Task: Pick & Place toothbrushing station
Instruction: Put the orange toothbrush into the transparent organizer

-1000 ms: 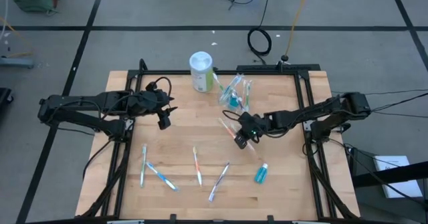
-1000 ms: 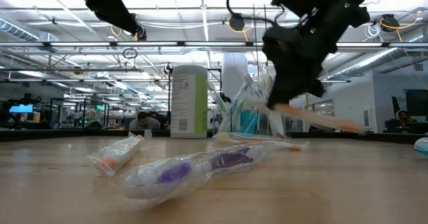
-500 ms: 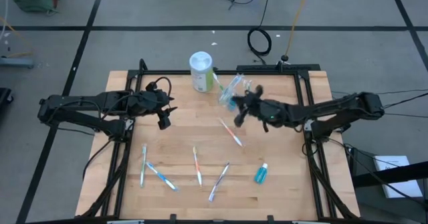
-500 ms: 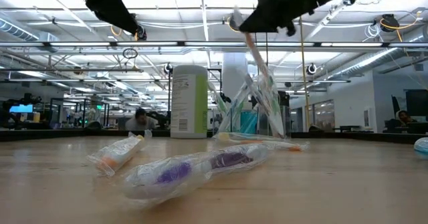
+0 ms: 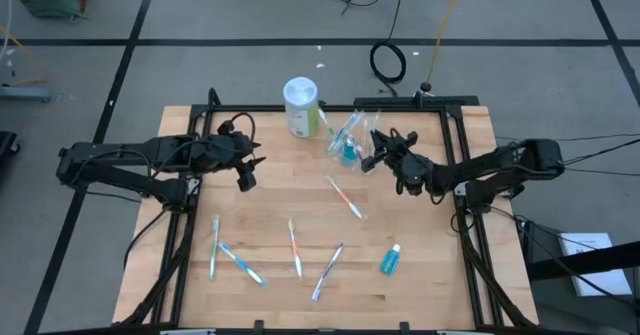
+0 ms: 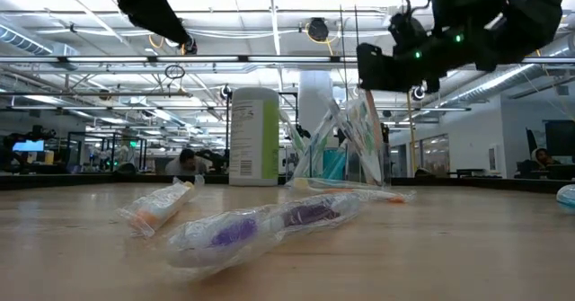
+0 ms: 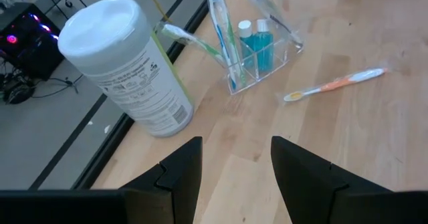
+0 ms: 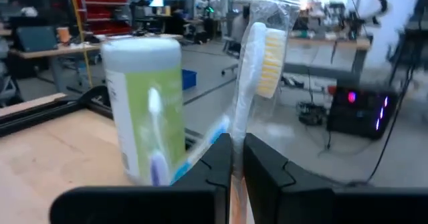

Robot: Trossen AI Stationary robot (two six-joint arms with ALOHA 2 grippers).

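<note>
1. High view: the clear cup [image 5: 347, 141] stands near the table's [image 5: 270, 210] far edge, brushes and teal bottles inside, just beside the green-labelled canister [image 5: 300, 106].
2. The right gripper [image 5: 376, 151] hangs just beside the cup, fingers clenched on a wrapped toothbrush [image 8: 253, 70] that stands upright between them.
3. An orange toothbrush [image 5: 346, 197] lies mid-table; more brushes [image 5: 294, 247] lie along the near side, and a small mouthwash bottle rests apart to the right.
4. The left gripper [image 5: 245, 180] waits over the table's left part, fingers spread and empty.
</note>
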